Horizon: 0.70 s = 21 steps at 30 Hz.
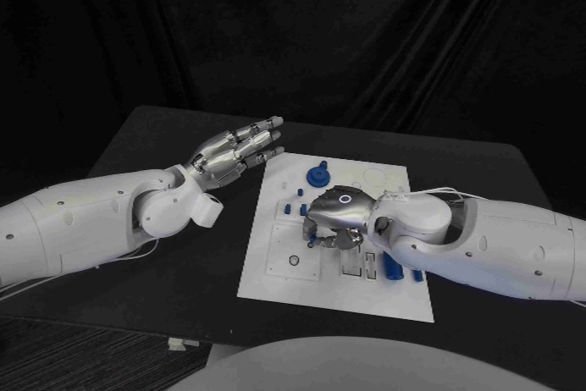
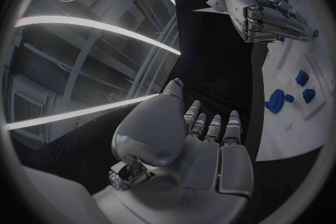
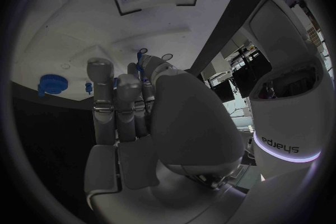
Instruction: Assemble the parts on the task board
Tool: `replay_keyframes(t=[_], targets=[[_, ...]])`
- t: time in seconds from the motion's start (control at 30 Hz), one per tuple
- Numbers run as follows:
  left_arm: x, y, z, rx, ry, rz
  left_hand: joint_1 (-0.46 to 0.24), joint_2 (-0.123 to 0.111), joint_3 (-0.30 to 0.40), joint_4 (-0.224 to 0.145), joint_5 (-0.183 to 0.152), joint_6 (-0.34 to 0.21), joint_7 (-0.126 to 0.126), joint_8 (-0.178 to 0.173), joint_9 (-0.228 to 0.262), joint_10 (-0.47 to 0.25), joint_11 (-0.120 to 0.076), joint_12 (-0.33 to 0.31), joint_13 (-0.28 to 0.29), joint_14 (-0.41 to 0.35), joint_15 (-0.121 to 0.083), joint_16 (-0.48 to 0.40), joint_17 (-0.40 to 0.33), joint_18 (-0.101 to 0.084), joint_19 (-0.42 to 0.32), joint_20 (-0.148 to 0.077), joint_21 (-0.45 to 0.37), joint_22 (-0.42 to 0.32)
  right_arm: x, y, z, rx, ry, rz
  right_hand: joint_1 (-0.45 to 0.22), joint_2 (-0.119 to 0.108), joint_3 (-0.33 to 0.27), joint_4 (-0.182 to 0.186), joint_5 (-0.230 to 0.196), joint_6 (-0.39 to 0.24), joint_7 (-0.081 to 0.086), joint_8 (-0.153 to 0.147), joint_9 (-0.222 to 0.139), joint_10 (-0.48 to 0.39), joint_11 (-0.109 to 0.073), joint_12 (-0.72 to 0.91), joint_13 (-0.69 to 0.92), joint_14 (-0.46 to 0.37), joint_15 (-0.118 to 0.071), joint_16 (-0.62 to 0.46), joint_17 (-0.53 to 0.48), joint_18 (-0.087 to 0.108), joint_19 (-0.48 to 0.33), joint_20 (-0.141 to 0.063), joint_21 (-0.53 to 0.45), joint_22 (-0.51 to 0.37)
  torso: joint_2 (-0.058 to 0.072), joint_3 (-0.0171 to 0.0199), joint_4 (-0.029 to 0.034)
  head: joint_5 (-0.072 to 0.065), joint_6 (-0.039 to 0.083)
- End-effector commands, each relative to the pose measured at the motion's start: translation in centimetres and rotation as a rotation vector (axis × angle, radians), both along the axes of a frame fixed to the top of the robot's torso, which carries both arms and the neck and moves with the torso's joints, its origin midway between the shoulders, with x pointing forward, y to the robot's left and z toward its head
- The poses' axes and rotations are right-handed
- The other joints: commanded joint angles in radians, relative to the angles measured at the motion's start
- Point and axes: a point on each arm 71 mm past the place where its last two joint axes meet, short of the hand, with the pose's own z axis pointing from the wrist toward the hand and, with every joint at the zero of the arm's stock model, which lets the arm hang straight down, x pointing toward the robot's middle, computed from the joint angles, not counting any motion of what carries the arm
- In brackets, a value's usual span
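The flat white plastic task board (image 1: 284,277) lies under the curled right hand (image 1: 336,222), its grasp unclear; the open left hand (image 1: 234,151) hovers beside.

White task board (image 1: 275,277); blue parts (image 1: 318,174); black table (image 1: 159,272); hands apparently silver.

You see a black table (image 1: 171,272) with rounded corners, its top matte and dark. Behind the table's far edge hangs a black curtain (image 1: 367,44) in loose folds, and it closes off the whole background. Below the table's near left corner lies dark, ribbed floor (image 1: 61,344). Just past the table's near edge, touching or almost touching it, sits a small pale piece (image 1: 181,344); you cannot tell what it is.
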Motion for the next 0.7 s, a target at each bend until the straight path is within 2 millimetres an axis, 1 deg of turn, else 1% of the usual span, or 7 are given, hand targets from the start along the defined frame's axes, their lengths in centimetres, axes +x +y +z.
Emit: replay_keyframes(t=[0.03,0.7], targets=[[-0.05,-0.16,0.0,-0.014,-0.001,-0.008,0.002,0.006,-0.001,-0.004,0.004,0.007,0.001,0.005,0.002,0.0,0.004,0.006,0.002,-0.002,0.006,-0.004,-0.001,0.013,-0.001,0.005,0.002,0.0,-0.14,-0.03,-0.26,-0.012,0.003,0.0,0.002,0.004,0.0,-0.005,0.004,-0.006,-0.002,-0.005,-0.001,0.012,-0.003,0.007,0.001,-0.005,-0.003,-0.005,-0.001,0.008,-0.01,-0.001,-0.004,0.077,0.0,-0.0001,0.0001,0.003,0.0],[0.08,-0.19,-0.15,-0.01,0.001,-0.007,0.003,0.008,0.0,-0.008,0.007,0.016,0.003,0.009,0.003,0.001,0.006,0.008,0.002,-0.002,0.006,-0.003,-0.001,0.013,0.002,0.005,0.003,0.003,-0.36,0.02,-0.9,-0.019,0.018,-0.005,-0.002,0.004,-0.001,-0.005,0.002,-0.007,-0.003,-0.007,-0.001,0.017,-0.004,0.009,0.002,-0.007,-0.003,-0.01,-0.006,0.009,-0.012,-0.001,-0.011,0.076,0.0,0.0001,0.0002,0.004,0.0]])
